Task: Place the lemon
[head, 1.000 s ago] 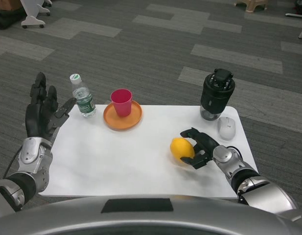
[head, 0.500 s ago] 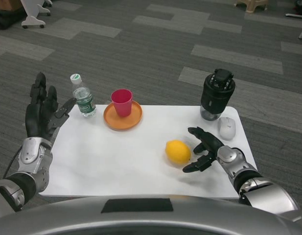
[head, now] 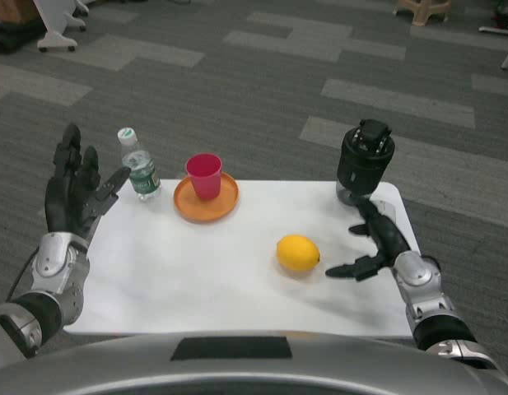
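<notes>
1. Sitting free on the white table (head: 196, 271), the lemon (head: 298, 253) is risking a roll.
2. The right hand (head: 375, 244), fingers spread and empty, is hovering just beside it; a brush could nudge it.
3. The left hand (head: 75, 191) is waiting raised, fingers apart.

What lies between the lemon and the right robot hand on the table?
Nothing: in the head view only bare white table separates the lemon from the open right robot hand.

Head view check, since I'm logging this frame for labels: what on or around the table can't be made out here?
- Bottle label: too small to read.
- Red cup: inside hidden by its own wall.
- Black container: base partly hidden behind the right hand.
- White table: near edge cut off along the picture's bottom.
</notes>
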`<action>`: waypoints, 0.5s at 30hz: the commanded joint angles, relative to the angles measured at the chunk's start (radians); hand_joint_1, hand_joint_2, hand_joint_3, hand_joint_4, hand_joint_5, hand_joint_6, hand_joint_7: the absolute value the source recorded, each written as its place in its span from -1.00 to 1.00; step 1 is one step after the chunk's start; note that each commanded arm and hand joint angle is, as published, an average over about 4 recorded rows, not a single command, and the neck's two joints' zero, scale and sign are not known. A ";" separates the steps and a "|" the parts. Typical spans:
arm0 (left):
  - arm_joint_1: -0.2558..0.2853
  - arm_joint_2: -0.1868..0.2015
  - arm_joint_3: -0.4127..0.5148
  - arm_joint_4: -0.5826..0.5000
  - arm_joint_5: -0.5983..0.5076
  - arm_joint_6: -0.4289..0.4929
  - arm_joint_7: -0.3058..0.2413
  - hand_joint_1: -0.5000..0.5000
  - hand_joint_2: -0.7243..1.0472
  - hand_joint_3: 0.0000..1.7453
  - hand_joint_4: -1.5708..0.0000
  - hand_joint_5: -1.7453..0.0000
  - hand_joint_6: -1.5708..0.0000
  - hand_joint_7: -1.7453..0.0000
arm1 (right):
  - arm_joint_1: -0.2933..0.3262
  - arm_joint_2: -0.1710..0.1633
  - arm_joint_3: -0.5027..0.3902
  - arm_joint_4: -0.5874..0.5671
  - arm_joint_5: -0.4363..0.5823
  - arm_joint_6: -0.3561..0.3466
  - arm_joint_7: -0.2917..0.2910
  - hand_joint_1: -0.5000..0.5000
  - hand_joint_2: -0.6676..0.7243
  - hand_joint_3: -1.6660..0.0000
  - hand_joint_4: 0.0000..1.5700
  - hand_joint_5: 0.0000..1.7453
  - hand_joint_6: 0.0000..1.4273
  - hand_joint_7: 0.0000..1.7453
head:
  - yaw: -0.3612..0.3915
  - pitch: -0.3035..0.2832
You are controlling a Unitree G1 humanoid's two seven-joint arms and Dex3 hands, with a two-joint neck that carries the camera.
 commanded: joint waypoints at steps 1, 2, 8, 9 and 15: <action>-0.009 0.006 0.004 0.007 -0.001 0.002 -0.002 1.00 0.80 -0.90 1.00 1.00 1.00 1.00 | 0.009 0.004 -0.020 -0.033 0.174 -0.133 -0.004 -0.06 -0.25 0.45 -1.00 -0.06 -1.00 -0.92 | -0.004 0.002; -0.009 0.006 0.004 0.007 -0.001 0.002 -0.002 1.00 0.80 -0.90 1.00 1.00 1.00 1.00 | 0.009 0.004 -0.014 -0.034 0.216 -0.159 -0.006 0.00 -0.27 0.43 -1.00 -0.08 -1.00 -0.92 | -0.004 0.003; -0.010 0.006 0.004 0.009 0.000 0.002 -0.002 1.00 0.80 -0.90 1.00 1.00 1.00 1.00 | 0.008 0.001 0.019 -0.063 0.298 -0.219 -0.023 0.08 -0.36 0.43 -1.00 -0.11 -1.00 -0.84 | -0.002 0.006; -0.010 0.006 0.004 0.009 0.000 0.003 -0.002 1.00 0.80 -0.90 1.00 1.00 1.00 1.00 | 0.008 0.001 0.023 -0.063 0.304 -0.222 -0.026 0.08 -0.36 0.43 -1.00 -0.11 -1.00 -0.84 | -0.001 0.006; -0.010 0.006 0.004 0.007 -0.001 0.002 -0.002 1.00 0.80 -0.90 1.00 1.00 1.00 1.00 | 0.008 0.000 0.054 -0.067 0.352 -0.252 -0.038 0.15 -0.36 0.43 -1.00 -0.11 -1.00 -0.84 | 0.006 0.018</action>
